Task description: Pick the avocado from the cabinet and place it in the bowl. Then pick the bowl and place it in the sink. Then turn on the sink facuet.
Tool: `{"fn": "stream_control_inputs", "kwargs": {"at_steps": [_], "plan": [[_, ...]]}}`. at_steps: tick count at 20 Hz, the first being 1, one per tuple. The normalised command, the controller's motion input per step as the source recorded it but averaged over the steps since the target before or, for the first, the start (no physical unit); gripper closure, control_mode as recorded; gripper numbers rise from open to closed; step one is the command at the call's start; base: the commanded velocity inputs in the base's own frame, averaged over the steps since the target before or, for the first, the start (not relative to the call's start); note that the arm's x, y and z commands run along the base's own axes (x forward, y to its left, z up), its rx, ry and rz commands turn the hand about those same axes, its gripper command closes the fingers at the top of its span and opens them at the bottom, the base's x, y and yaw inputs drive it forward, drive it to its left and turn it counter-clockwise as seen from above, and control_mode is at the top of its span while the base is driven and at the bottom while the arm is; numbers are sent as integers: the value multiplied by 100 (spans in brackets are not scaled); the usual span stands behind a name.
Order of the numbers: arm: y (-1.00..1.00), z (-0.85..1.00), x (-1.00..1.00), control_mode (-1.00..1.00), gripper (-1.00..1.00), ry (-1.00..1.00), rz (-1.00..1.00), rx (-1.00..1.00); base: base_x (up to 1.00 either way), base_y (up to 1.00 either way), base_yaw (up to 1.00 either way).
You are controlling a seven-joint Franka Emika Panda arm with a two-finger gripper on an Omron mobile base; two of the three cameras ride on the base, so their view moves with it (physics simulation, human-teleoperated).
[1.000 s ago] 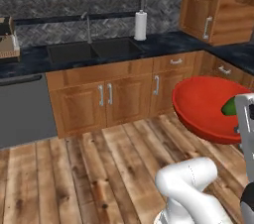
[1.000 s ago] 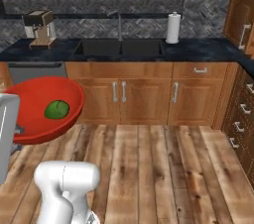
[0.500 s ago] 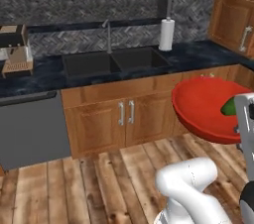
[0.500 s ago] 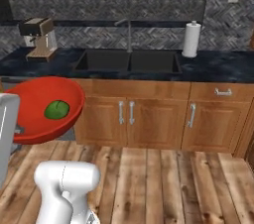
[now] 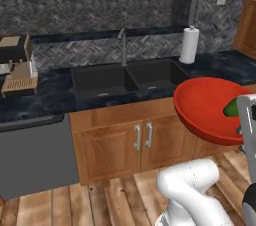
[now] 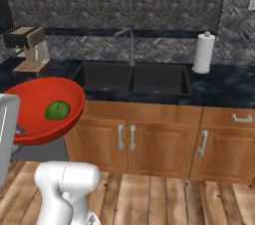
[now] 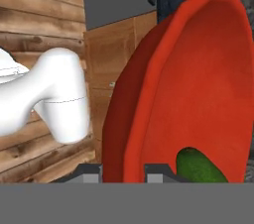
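My gripper [image 7: 124,171] is shut on the rim of the red bowl [image 5: 205,107], which hangs tilted in the air in front of the counter. The dark green avocado [image 6: 58,110] lies inside the bowl [image 6: 42,104], low against its wall. In the hand view the bowl [image 7: 198,69] rises just past the fingertips, with the avocado [image 7: 198,167] at its bottom. The black double-basin sink [image 5: 127,77] is set in the dark stone counter ahead, seen also in the right base view as the sink [image 6: 134,77]. The slim grey faucet [image 5: 123,45] stands behind the basins. A sliver of brown wall cabinet [image 5: 248,20] shows far right.
A white paper-towel roll [image 5: 189,45] stands right of the sink. A coffee machine [image 5: 17,65] sits on the counter at the left. Below are low wooden cupboards [image 5: 142,137] and a grey dishwasher front [image 5: 35,155]. Wood plank floor lies between me and the cupboards.
The whole scene has shifted: the base has driven, and the sink now sits nearer and more central. The bowl with the avocado stays in my shut gripper.
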Motion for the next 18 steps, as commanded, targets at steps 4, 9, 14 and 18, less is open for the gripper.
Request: {"fn": "stream_control_inputs", "kwargs": {"at_steps": [4, 9, 14, 18], "plan": [[0, 0, 0, 100, 100, 0, 0, 0, 92, 0, 10], [0, 0, 0, 100, 100, 0, 0, 0, 84, -5, 10], [0, 0, 0, 100, 100, 0, 0, 0, 64, -21, 13], [0, 0, 0, 100, 100, 0, 0, 0, 57, -20, 12]]}}
